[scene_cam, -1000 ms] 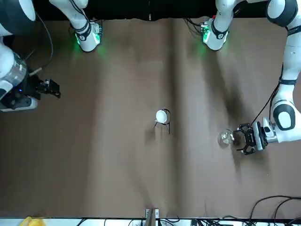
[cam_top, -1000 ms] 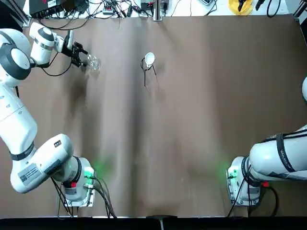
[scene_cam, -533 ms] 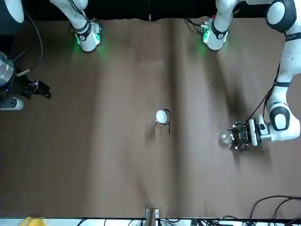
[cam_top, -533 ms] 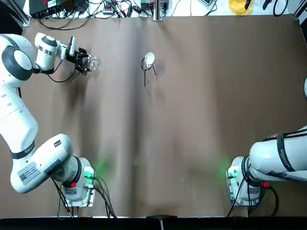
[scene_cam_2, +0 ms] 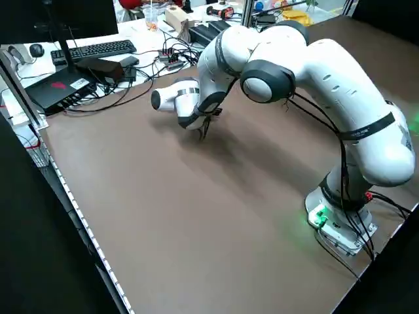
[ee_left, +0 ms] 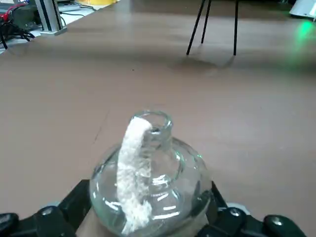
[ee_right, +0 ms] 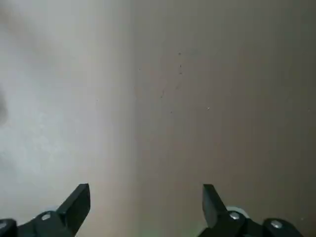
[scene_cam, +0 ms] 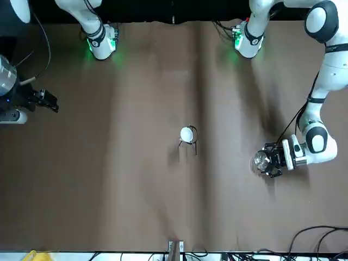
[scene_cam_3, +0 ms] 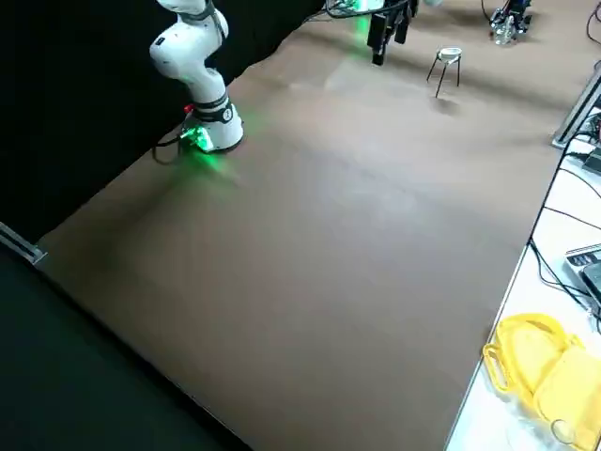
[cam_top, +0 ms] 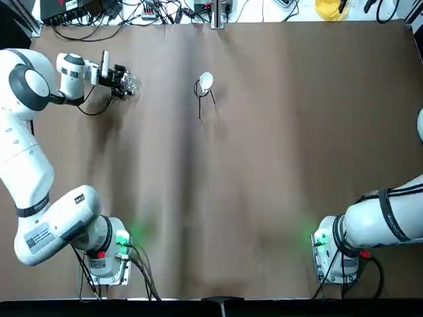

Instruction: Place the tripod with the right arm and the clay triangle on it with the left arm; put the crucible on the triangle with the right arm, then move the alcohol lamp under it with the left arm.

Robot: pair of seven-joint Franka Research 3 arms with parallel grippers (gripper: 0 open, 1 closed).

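The black wire tripod stands at the table's far middle, with the white crucible on its ring. The clay triangle cannot be made out beneath the cup. To the tripod's left sits the clear glass alcohol lamp, white wick in its neck. My left gripper is open at table level, its fingers flanking the lamp's bulb. The tripod's legs show farther off in the left wrist view. Over bare table at the right edge, my right gripper hangs open and holds nothing.
Cables, a keyboard and boxes crowd the bench past the table's far edge. A yellow object lies beyond that edge too. The brown table stretches wide between the tripod and the arm bases.
My left gripper has slid toward the lamp and now has its fingers on either side of it. The right gripper drew back a little toward the right edge.
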